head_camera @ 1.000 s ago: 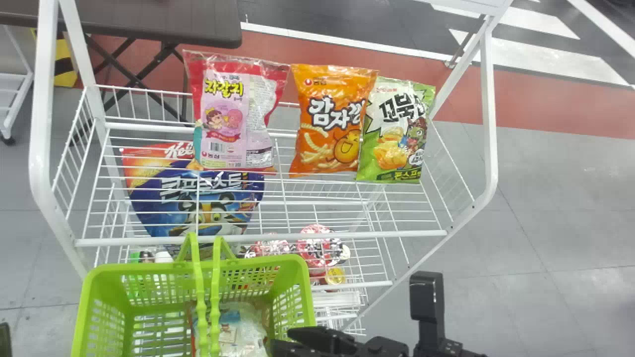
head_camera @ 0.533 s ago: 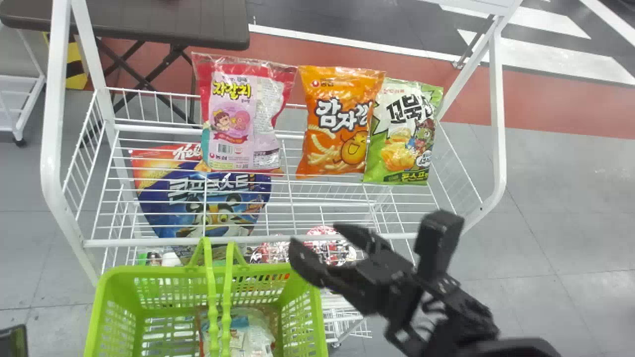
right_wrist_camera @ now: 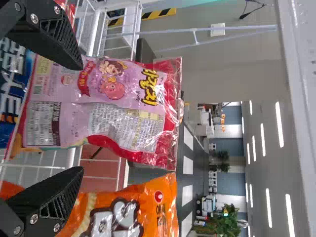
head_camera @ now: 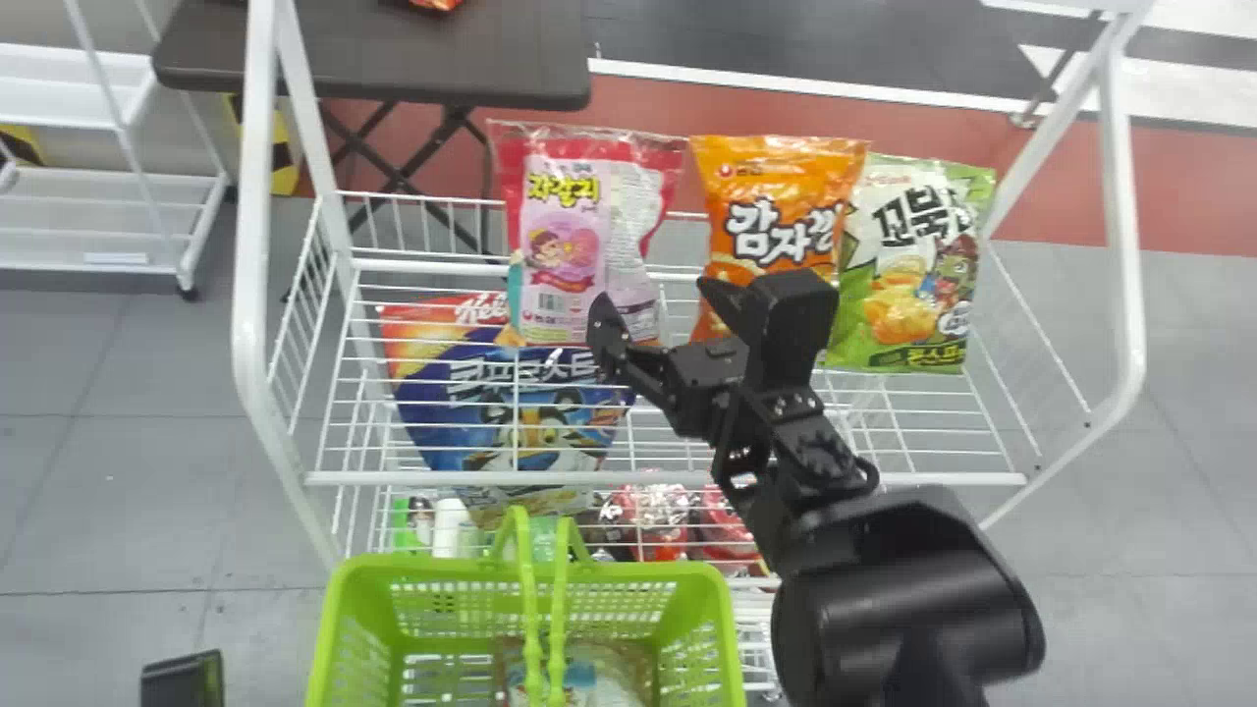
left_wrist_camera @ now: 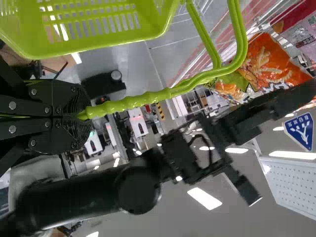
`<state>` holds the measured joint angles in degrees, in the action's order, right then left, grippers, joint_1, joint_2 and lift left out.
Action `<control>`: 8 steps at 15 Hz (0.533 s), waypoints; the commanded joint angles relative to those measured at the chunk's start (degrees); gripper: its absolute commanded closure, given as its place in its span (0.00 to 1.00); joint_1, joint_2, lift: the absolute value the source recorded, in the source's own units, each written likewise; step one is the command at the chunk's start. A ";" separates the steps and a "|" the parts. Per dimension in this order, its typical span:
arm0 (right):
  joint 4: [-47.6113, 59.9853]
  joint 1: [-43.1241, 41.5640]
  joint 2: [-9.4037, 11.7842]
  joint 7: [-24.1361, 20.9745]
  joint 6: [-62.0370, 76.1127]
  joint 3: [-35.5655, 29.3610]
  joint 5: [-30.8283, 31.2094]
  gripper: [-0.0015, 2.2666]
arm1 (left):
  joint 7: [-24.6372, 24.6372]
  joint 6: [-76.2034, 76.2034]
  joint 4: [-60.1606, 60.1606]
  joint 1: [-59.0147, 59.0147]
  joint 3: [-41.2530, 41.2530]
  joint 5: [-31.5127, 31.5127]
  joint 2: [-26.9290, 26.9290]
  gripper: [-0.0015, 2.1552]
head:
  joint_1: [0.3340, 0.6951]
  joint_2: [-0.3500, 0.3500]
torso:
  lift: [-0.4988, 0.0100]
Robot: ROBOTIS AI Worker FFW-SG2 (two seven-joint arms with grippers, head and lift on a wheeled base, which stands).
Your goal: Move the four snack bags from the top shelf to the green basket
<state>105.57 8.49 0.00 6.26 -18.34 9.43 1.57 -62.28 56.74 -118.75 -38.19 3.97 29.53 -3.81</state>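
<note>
Nearest, the left gripper [left_wrist_camera: 83,114] was clamped on the handle of the green basket [head_camera: 329,628], which stood before the rack. A package [head_camera: 589,678] lay inside; it was probably the fourth snack bag, leaving three to transfer.

Beyond the basket rim, the right gripper [head_camera: 654,304] was over the top shelf [head_camera: 442,478], with its fingers apart and no load between them. Contact with any bag could not be confirmed.

Directly ahead of these fingers, slightly to the robot's left, stood the pink snack bag [right_wrist_camera: 74,89]. Its long axis was upright, and the finger gap spanned its width. To its right stood the orange snack bag [head_camera: 776,196], then the green snack bag [head_camera: 908,265].

The right arm was the nearer free arm. The likely next step was a forward advance with one finger at each side edge of the pink snack bag. The right finger required care at the narrow space beside the orange snack bag. A dark table [head_camera: 393,49] stood behind the rack.
</note>
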 commanded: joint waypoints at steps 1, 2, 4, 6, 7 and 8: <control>-8.01 -6.74 -0.05 -0.72 0.80 0.76 -0.07 0.05 | -0.12 0.00 0.72 0.22 0.16 0.08 -0.32 0.55 | 1.00 0.30 | 0.98; -11.26 -9.46 -0.05 -0.63 1.50 0.59 0.02 0.05 | -0.30 0.00 0.80 0.22 0.34 0.17 -0.41 0.55 | 1.00 0.32 | 0.98; -15.74 -13.86 -0.05 1.57 1.50 0.33 -0.95 0.06 | -0.39 0.00 1.07 0.39 0.43 0.17 -0.41 0.55 | 1.00 0.34 | 0.98; -17.15 -15.35 -0.05 5.26 1.15 0.15 -1.39 0.10 | -0.39 0.00 1.86 1.01 0.43 0.17 -0.41 0.55 | 1.00 0.35 | 0.98; -17.76 -15.97 -0.05 6.75 0.80 0.24 -0.95 0.15 | -0.39 0.00 2.30 1.36 0.43 0.17 -0.41 0.55 | 1.00 0.36 | 0.98; -18.73 -16.93 -0.05 9.39 -1.13 0.24 -0.77 0.35 | -0.39 0.00 2.47 1.62 0.34 0.26 -0.41 0.55 | 1.00 0.38 | 0.98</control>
<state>87.99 -7.25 0.00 14.20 -17.83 9.64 0.47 -62.67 56.74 -116.69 -36.96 4.37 29.71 -4.22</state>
